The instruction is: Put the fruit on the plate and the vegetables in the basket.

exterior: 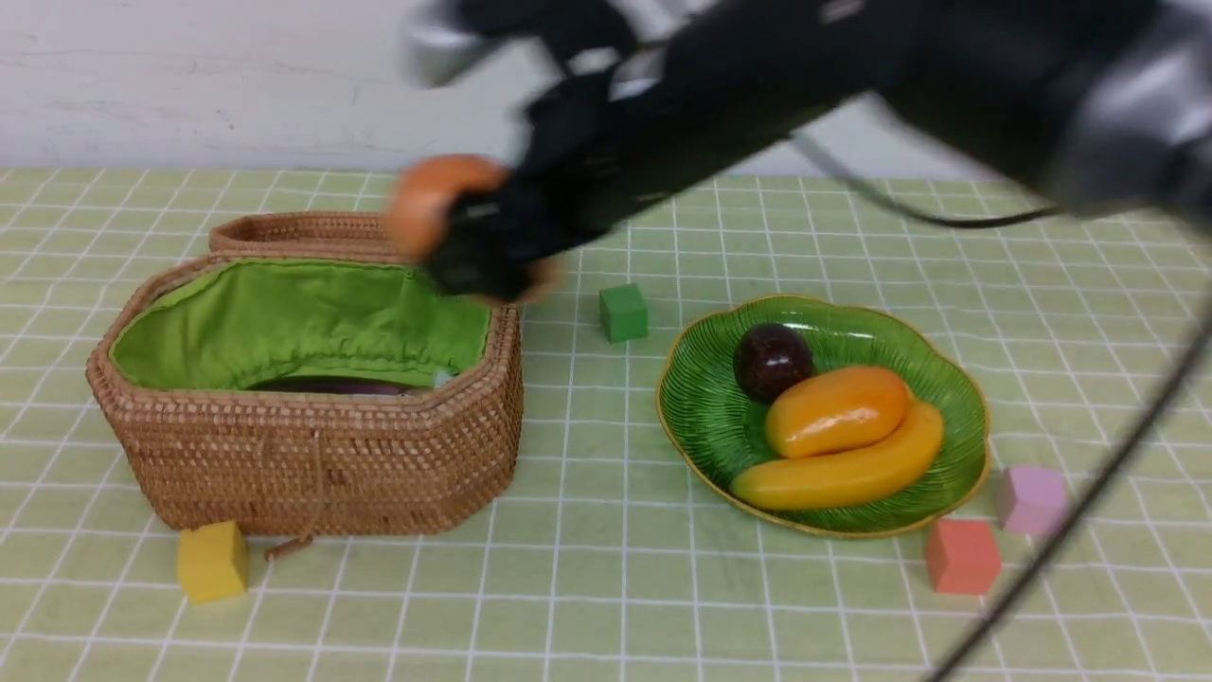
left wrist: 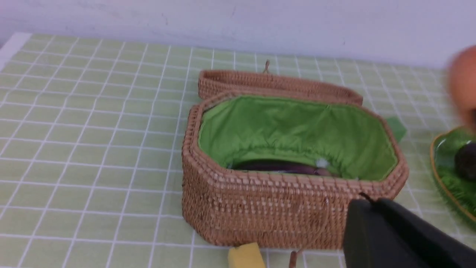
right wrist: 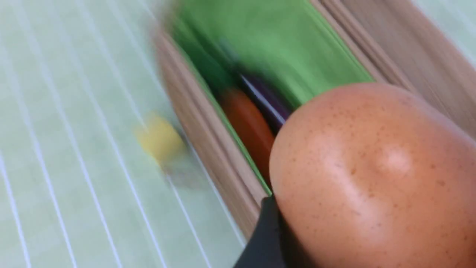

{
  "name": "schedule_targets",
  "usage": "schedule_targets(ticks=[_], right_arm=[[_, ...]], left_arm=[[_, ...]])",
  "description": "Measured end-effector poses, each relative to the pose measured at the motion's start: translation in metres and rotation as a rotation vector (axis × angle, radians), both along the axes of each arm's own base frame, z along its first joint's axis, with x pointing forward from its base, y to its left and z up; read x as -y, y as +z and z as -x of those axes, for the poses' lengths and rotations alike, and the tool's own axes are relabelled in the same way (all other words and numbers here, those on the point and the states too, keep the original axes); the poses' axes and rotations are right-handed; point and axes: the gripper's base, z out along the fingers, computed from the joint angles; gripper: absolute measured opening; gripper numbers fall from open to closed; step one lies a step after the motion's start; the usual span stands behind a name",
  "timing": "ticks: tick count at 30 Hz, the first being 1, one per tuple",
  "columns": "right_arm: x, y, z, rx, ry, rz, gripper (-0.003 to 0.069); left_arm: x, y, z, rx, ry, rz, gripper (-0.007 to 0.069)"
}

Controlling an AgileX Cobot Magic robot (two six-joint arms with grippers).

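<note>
While carried over near corner of brown woven wicker basket [exterior: 312, 445], tan-orange oval potato [exterior: 431, 199] clamped in right gripper [exterior: 473, 248], green-lined opening just below-left; left gripper closed, empty.

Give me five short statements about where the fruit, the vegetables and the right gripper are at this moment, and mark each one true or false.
1. The banana, mango and mangosteen all lie on the plate. True.
2. The right gripper holds the potato. True.
3. The basket is empty. False: the eggplant and the carrot lie inside.
4. The basket's lid is shut. False: it is folded back behind the basket.
5. The green cube sits on the plate. False: it stands on the tablecloth between basket and plate.
</note>
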Motion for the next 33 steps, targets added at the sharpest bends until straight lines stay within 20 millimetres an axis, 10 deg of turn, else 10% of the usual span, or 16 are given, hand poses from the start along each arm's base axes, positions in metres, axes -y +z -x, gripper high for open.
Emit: schedule_targets(ticks=[6, 16, 33], right_arm=[[-0.065, -0.043, -0.018, 0.132, 0.022, -0.043, 0.0626], [-0.080, -0.079, -0.035, 0.168, 0.003, -0.026, 0.0673], [-0.016, 0.030, 0.025, 0.016, 0.015, 0.087, 0.0540]], left_arm=[[-0.010, 0.001, 0.011, 0.019, -0.014, 0.025, -0.0013], [-0.005, -0.004, 0.014, -0.033, -0.085, -0.002, -0.0013], [0.003, -0.002, 0.016, -0.020, -0.160, 0.035, -0.0013]])
